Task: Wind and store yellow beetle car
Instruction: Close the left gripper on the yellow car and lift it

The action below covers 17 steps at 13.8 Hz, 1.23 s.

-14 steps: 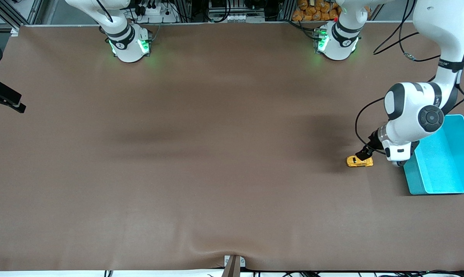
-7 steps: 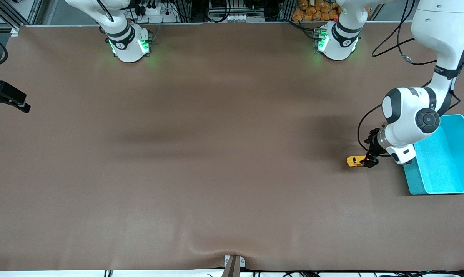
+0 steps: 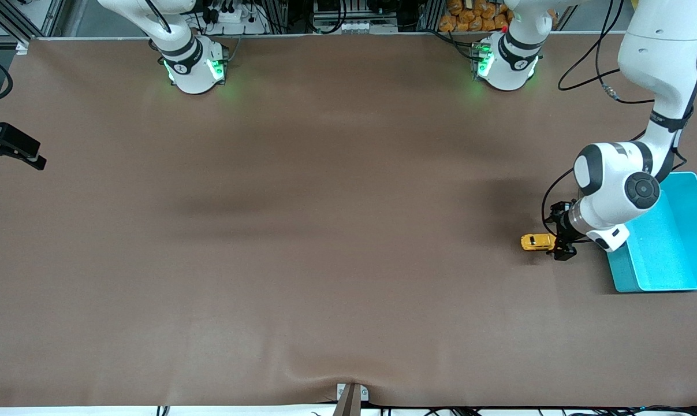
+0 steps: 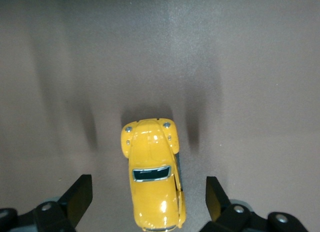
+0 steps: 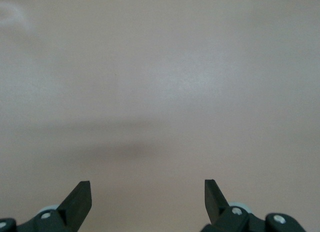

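Observation:
The yellow beetle car [image 3: 536, 241] stands on the brown table beside the teal bin [image 3: 621, 271], toward the left arm's end. My left gripper [image 3: 561, 246] is low at the car's bin-side end. In the left wrist view the car [image 4: 150, 167] lies between the open fingers [image 4: 79, 194], with a gap on each side, and my left gripper [image 4: 149, 189] touches nothing. My right gripper [image 3: 14, 151] is open and empty at the right arm's end of the table; the right wrist view shows my right gripper [image 5: 147, 192] over bare table.
The teal bin's floor [image 3: 668, 242] holds nothing that I can see. The brown table cover [image 3: 325, 231] has a small metal bracket [image 3: 351, 396] at its edge nearest the front camera.
My left gripper has moved from over the car's roof to its bin-side end and turned. The car has stayed in place. The right gripper has barely shifted.

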Each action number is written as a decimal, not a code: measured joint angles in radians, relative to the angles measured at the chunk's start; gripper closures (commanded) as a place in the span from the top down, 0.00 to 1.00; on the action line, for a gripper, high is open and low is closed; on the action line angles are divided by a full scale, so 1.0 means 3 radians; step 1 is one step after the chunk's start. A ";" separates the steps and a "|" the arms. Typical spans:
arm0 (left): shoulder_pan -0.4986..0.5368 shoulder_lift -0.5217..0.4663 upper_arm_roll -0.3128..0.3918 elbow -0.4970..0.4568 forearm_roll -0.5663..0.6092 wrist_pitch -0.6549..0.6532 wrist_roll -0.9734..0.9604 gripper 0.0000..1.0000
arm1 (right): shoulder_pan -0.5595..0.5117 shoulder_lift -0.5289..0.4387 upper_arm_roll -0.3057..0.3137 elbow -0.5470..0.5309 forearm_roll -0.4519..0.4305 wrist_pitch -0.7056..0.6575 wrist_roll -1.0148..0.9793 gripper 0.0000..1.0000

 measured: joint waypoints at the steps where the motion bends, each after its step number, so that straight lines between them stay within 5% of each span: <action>1: -0.0001 0.0032 -0.0001 0.0030 0.0000 0.0001 -0.0003 1.00 | 0.0000 0.0000 -0.0001 0.0000 0.0000 -0.0005 0.0000 1.00; 2: -0.0003 0.0065 -0.0002 0.0062 0.0000 0.0001 -0.0004 1.00 | -0.0002 0.0000 -0.0004 0.0000 0.0000 -0.0011 0.0000 1.00; 3: -0.0008 0.0097 -0.0003 0.0086 0.0000 0.0002 -0.0004 0.77 | -0.0003 0.0000 -0.0007 0.0000 0.0000 -0.0019 0.0000 1.00; 4: -0.0016 0.0122 -0.0003 0.0105 0.0000 0.0005 -0.0005 0.10 | -0.0004 0.0000 -0.0010 0.0000 0.0000 -0.0028 0.0000 1.00; 5: -0.0025 0.0142 -0.0003 0.0119 0.0000 0.0011 -0.0006 0.00 | -0.0004 -0.0001 -0.0011 0.0000 0.0000 -0.0032 0.0000 1.00; 17: -0.0079 0.0077 -0.0066 0.0242 0.0275 0.0022 0.0044 0.00 | -0.0004 -0.0016 -0.0012 0.0004 0.0000 -0.0035 0.0000 1.00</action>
